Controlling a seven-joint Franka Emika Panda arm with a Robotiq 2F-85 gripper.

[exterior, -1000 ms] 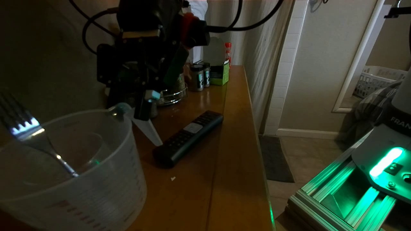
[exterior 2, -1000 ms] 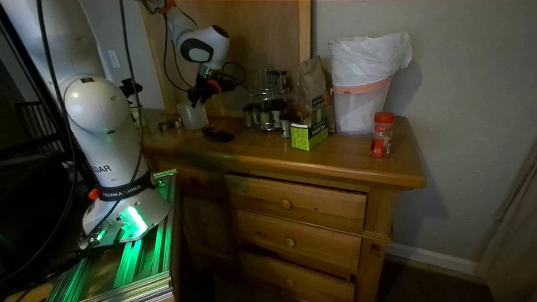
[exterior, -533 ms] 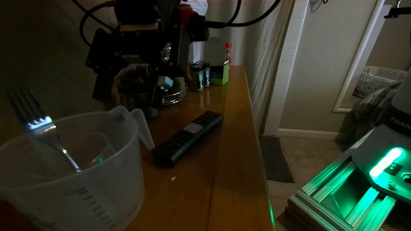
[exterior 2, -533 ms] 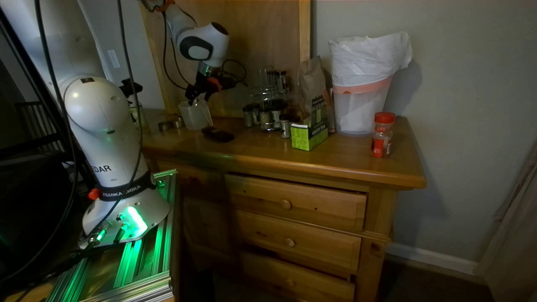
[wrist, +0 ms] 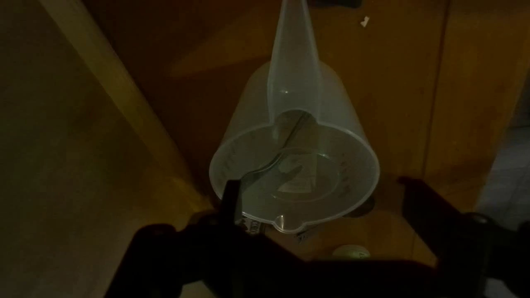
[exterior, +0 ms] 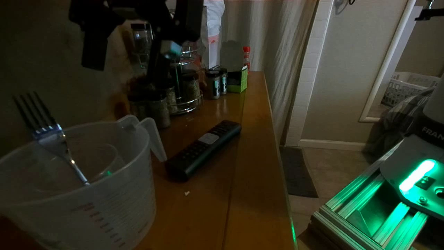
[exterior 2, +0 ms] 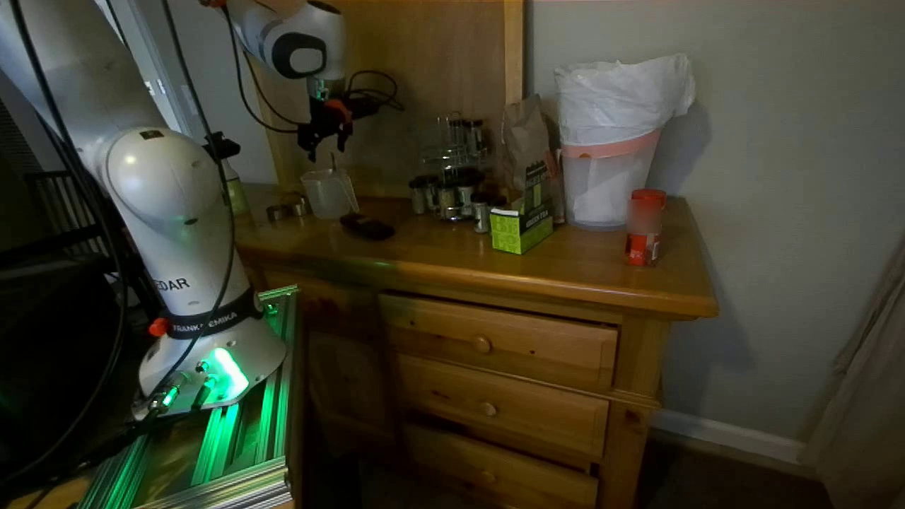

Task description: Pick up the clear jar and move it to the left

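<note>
The clear jar (exterior: 118,205) is a translucent measuring jug with red marks, upright on the wooden top, its handle turned toward the remote. A metal fork (exterior: 53,140) leans inside it, tines poking above the rim. My gripper (exterior 2: 327,153) hangs over the jar (exterior 2: 327,196) in an exterior view, apart from it, jaws spread wide and holding nothing. Looking down in the wrist view, I see the jar (wrist: 341,109) beyond the gripper (wrist: 319,181), whose dark left finger (wrist: 230,203) hides part of the rim and the fork's tines.
A black remote (exterior: 204,149) lies just past the jar's handle. Behind stand a wire spice rack (exterior 2: 452,159) with small bottles, a green tea box (exterior 2: 522,230), a white bag-lined bin (exterior 2: 608,170) and a red-capped bottle (exterior 2: 643,230). Small metal cups (exterior 2: 286,210) sit beside the jar.
A second ago the gripper was at the jar's handle and rim, with the jar tilted. The jaws spread, the jar settled upright, and the gripper rose away above it.
</note>
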